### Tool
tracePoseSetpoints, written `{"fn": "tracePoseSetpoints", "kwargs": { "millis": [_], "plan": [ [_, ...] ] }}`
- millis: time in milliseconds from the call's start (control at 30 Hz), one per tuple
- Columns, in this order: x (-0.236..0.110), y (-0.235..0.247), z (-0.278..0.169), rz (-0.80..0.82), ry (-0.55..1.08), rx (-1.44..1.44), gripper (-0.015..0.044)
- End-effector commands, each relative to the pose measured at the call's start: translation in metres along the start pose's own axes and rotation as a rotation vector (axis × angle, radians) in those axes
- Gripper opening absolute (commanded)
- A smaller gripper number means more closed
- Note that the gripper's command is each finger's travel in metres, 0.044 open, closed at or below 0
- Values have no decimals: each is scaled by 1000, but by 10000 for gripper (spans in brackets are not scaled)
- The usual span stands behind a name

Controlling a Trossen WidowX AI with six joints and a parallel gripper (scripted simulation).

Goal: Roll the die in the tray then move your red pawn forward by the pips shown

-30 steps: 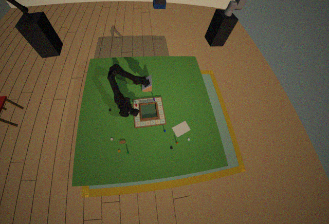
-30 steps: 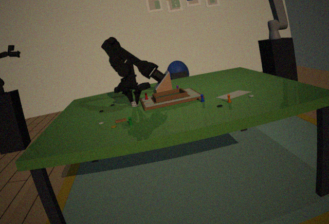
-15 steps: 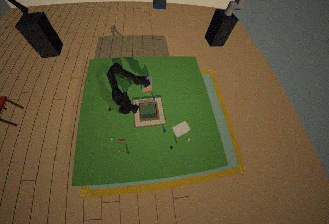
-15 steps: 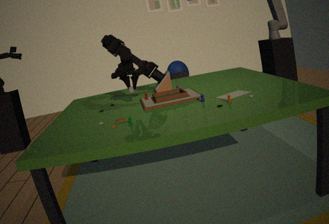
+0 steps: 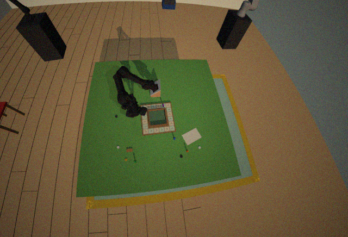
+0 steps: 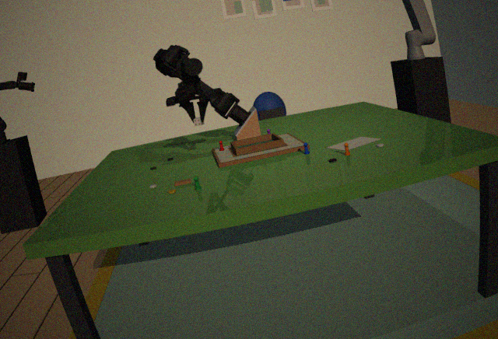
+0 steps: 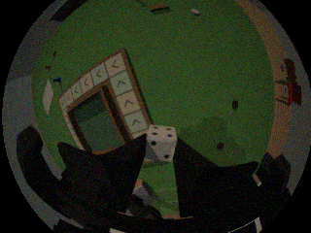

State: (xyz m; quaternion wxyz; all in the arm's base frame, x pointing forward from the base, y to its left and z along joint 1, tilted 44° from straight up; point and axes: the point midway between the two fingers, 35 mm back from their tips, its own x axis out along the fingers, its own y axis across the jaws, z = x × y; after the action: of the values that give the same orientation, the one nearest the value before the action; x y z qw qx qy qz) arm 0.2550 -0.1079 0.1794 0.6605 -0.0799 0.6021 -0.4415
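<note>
My gripper is shut on the white die and holds it in the air, above the table just off the left end of the game board. The board's sunken tray lies in its middle. The red pawn stands on the board's far-left corner, below and right of the die. It is hidden in the wrist view. A purple pawn stands on the far side of the board.
A blue pawn stands off the board's right end. An orange pawn and a white card lie further right, a green pawn in front. A tan wedge stands behind the board by my arm.
</note>
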Motion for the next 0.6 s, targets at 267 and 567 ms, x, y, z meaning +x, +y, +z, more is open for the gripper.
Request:
{"fn": "tracePoseSetpoints", "kwargs": {
  "millis": [267, 567],
  "plan": [
    [7, 39, -5, 11, 5, -404, 0],
    [13, 67, -12, 15, 3, -716, 0]
  ]
}}
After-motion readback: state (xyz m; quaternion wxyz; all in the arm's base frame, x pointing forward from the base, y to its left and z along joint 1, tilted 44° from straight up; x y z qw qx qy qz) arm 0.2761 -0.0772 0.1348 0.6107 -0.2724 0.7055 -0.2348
